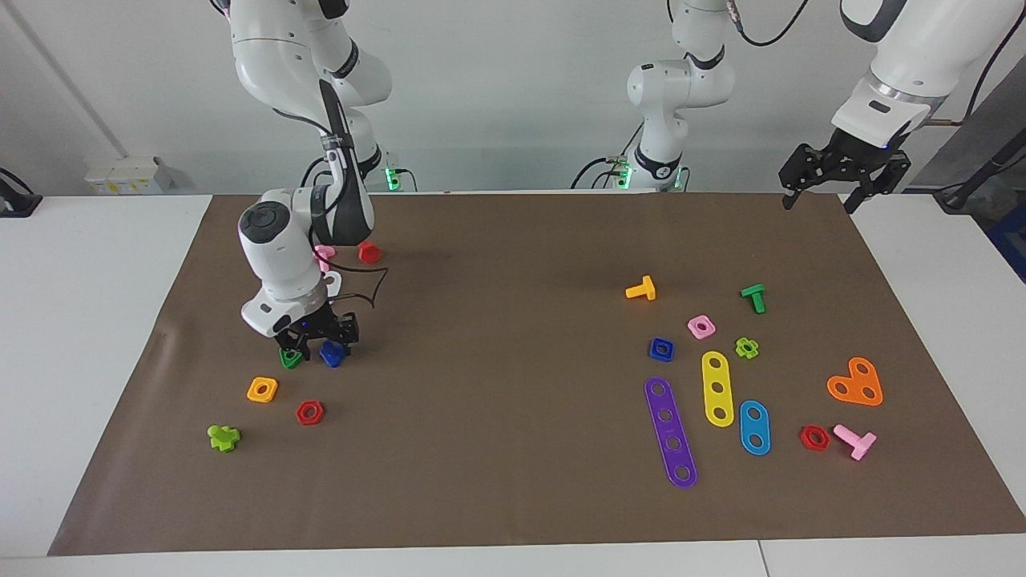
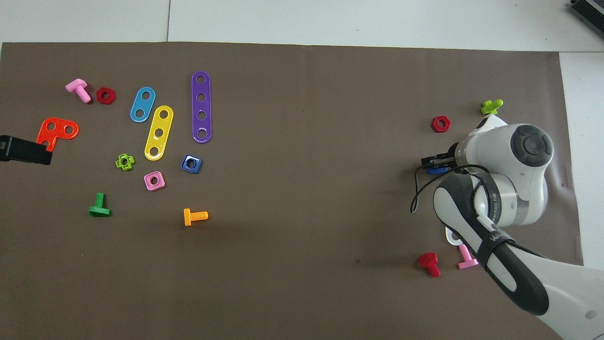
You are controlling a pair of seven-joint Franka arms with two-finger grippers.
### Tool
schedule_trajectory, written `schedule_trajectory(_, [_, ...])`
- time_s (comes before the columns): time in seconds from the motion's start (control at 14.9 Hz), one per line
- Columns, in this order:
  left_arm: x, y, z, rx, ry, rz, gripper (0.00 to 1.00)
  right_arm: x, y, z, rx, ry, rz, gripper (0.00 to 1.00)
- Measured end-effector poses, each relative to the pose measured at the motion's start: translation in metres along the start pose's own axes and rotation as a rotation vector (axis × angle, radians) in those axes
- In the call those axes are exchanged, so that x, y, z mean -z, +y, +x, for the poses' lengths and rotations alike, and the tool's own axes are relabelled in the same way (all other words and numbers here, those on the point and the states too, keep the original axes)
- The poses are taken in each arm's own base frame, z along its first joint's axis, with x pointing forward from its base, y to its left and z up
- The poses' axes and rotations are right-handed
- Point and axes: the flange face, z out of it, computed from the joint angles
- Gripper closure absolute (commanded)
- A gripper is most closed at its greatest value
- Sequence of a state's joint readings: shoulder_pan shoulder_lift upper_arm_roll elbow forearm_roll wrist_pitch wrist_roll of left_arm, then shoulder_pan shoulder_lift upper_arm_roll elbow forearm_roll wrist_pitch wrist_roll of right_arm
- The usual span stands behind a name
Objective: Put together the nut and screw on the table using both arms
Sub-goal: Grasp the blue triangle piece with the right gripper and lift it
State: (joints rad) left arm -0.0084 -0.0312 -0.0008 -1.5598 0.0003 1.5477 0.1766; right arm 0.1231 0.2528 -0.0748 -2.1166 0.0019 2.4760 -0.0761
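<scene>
The assembly was judged to be at an early stage: nothing had yet been joined, and the nut [image 1: 661, 349] was seen lying flat on the brown mat of the table [image 1: 513, 449] toward the left arm's end, just beside a pink square nut [image 1: 701, 326] and untouched. The screw [image 1: 332, 353] was found toward the right arm's end, down at the mat beside a green triangular nut [image 1: 291, 358]. The right gripper [image 1: 321, 343] was lowered directly over the screw, its fingers set about the blue piece; whether they were clamped onto it or only straddling it could not be told. The left gripper [image 1: 843, 170] was held high over the mat's left end, spread wide and holding nothing, waiting. Lifting the screw, fetching the nut and threading the two were judged to remain.
</scene>
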Motion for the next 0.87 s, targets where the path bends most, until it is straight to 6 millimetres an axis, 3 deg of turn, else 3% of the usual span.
schedule_trajectory(0.13, [0.0, 0.0, 0.0, 0.0, 0.0, 0.0, 0.0, -0.0004, 0.0, -0.0003, 0.0, -0.001, 0.0, 0.48])
schedule_trajectory(0.4, [0.0, 0.0, 0.0, 0.0, 0.0, 0.0, 0.0, -0.0014, 0.0, -0.0013, 0.001, -0.003, 0.0, 0.5])
schedule_trajectory(0.6, [0.0, 0.0, 0.0, 0.0, 0.0, 0.0, 0.0, -0.0021, -0.0001, -0.0019, 0.001, -0.005, 0.001, 0.61])
schedule_trajectory(0.67, [0.0, 0.0, 0.0, 0.0, 0.0, 0.0, 0.0, -0.0022, -0.0001, -0.002, 0.002, -0.005, 0.001, 0.68])
schedule_trajectory(0.74, [0.0, 0.0, 0.0, 0.0, 0.0, 0.0, 0.0, -0.0023, -0.0001, -0.0021, 0.002, -0.005, 0.001, 0.9])
schedule_trajectory(0.81, [0.0, 0.0, 0.0, 0.0, 0.0, 0.0, 0.0, -0.0024, -0.0001, -0.0022, 0.002, -0.006, 0.001, 1.0])
schedule_trajectory(0.87, [0.0, 0.0, 0.0, 0.0, 0.0, 0.0, 0.0, -0.0025, -0.0001, -0.0023, 0.002, -0.006, 0.001, 1.0])
